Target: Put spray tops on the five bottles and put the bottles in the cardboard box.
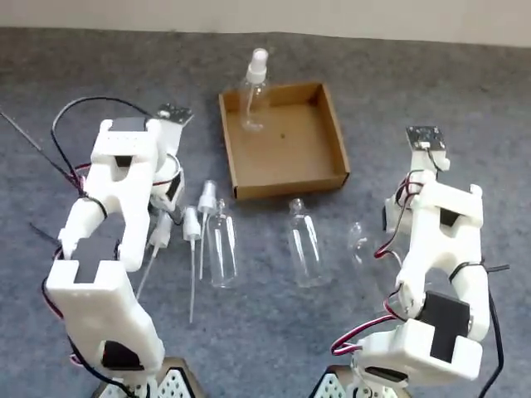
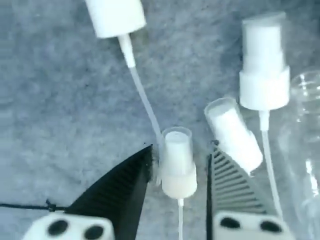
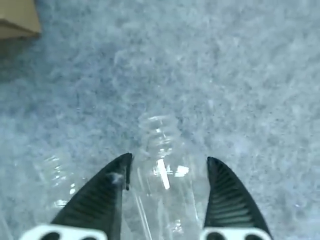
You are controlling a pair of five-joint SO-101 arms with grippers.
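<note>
We see the box (image 1: 290,184) lying open at the far middle of the grey table (image 1: 465,99), and a capped bottle (image 1: 253,91) stands upright at its far left corner. In front of the box four bare bottles lie on their sides: the left bottle (image 1: 222,245), the middle bottle (image 1: 304,242), the third bottle and the right bottle (image 1: 359,240), which is partly under the right arm. The left gripper (image 2: 181,147) is partly open and low over the table, with a top (image 2: 177,167) lying between its fingers. We cannot tell whether either finger touches it. Three loose tops lie near it: the far top (image 2: 115,17), whose thin tube runs down toward the one between the fingers, the tilted top (image 2: 235,132) just beside a fingertip, and the third top (image 2: 264,60) next to the left bottle. The right gripper (image 3: 170,159) is only partly open, its fingers on either side of the right bottle's neck and holding nothing. The third bottle lies beside it.
</note>
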